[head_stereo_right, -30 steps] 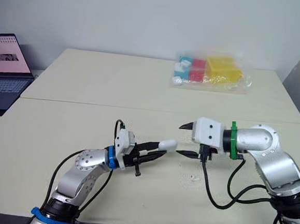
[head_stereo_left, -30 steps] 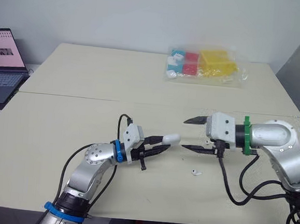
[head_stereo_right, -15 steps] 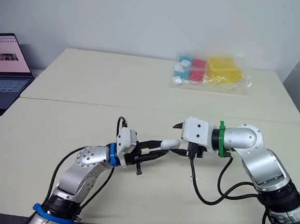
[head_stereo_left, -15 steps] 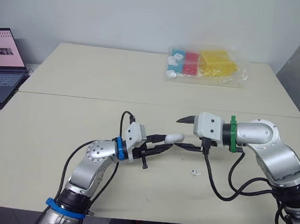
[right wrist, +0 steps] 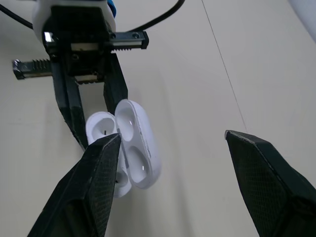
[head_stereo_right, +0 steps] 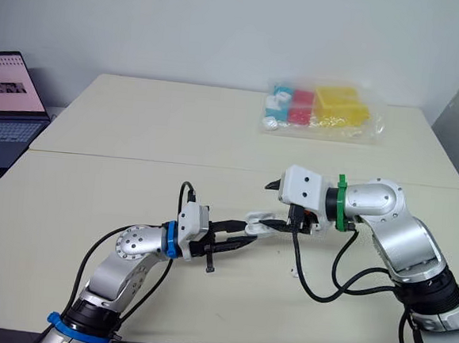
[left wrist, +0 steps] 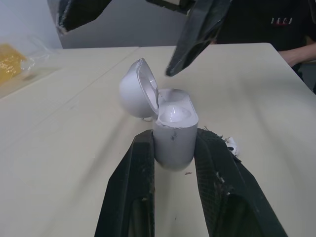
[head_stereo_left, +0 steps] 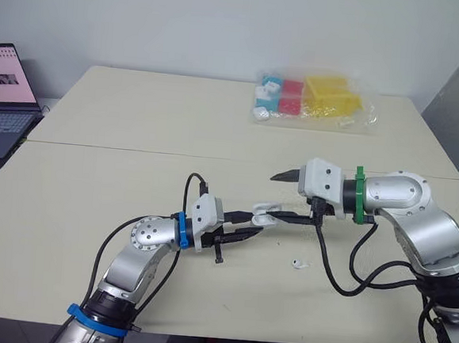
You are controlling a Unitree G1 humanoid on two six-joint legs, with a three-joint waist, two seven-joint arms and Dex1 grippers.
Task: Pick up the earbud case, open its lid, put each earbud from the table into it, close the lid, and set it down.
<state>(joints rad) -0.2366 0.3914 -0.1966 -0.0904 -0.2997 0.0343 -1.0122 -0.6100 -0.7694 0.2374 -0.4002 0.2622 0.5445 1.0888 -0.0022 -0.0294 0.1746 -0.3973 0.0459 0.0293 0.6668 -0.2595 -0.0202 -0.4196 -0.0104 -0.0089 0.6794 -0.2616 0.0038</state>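
The left pincer (head_stereo_left: 253, 223) had the earbud case (left wrist: 174, 133) clamped by its lower half between both fingers, holding it a little above the tabletop (head_stereo_left: 137, 132). Its lid (left wrist: 136, 89) was swung back on the hinge, so the case stood open with its mouth facing up and toward the other arm.

The right pincer (head_stereo_left: 276, 197) was spread wide and held nothing. Its lower finger reached right up to the open case, with the tip just beside the lid. I could not tell whether it touched.

I could make out 1 earbud (head_stereo_left: 300, 264) lying loose on the tabletop. It sat lower than both pincers, off to the robot's right of the case and closer to the robot's body. It lay well to the left of the right forearm, so neither arm looked clearly the nearer one.

As I judged it, the right pincer would need to draw back from the case and drop down toward the robot's own side to get over the earbud. The earbud was small, but its stem looked to point off to the robot's right. I also could not tell whether the case already held anything.
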